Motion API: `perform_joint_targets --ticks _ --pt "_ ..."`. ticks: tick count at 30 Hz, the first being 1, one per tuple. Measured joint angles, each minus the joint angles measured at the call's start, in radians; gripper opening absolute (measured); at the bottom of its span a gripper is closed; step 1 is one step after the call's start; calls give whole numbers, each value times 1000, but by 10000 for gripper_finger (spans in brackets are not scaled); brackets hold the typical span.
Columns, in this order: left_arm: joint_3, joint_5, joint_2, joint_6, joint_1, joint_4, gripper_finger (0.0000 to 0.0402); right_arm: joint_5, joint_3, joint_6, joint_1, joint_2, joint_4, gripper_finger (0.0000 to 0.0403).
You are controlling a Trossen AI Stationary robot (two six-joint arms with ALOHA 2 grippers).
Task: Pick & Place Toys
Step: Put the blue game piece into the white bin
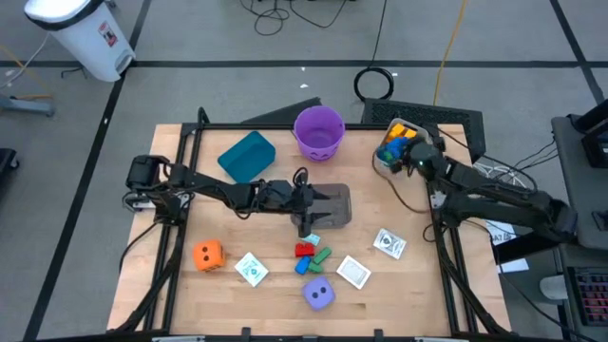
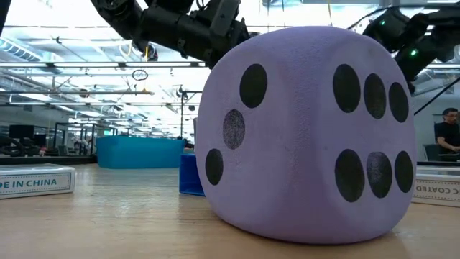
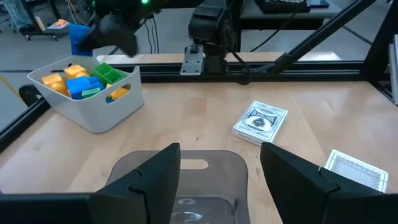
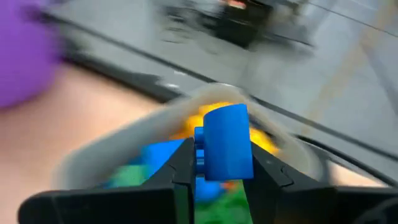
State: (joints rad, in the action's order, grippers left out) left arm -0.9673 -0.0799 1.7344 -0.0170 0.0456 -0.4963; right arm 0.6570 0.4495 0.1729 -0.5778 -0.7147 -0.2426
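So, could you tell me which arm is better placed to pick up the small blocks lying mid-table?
Probably the left: its tool stands open just beside the small blocks. The right tool is shut on a blue block over the white tub.

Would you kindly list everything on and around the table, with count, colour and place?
Dice: two; orange front left, purple front centre.
Cards: three, white, front.
Loose blocks: few, red, blue, green, table centre.
Tub of blocks: one, white, back right.
Clear tub: one, centre.
Bin: one, teal, back left.
Bucket: one, purple, back centre.
Left gripper: open, above the clear tub.
Right gripper: shut on blue block, above the white tub.
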Motion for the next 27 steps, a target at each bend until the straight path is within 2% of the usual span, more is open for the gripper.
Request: perform_joint_targets --ticks 2,7,9,16,27 --pt "0 0 0 0 0 0 228 32 -10 25 -66 -20 29 67" --pt "0 0 0 0 0 -2 228 -61 -61 -16 -231 -102 152 71" --pt "0 0 0 0 0 -2 228 -33 -75 -55 -269 -134 174 67" --pt "-1 0 0 -1 0 0 227 60 -80 -77 -266 -184 202 86" --pt "-1 0 0 -1 0 1 228 54 -80 -43 -267 -189 211 182"
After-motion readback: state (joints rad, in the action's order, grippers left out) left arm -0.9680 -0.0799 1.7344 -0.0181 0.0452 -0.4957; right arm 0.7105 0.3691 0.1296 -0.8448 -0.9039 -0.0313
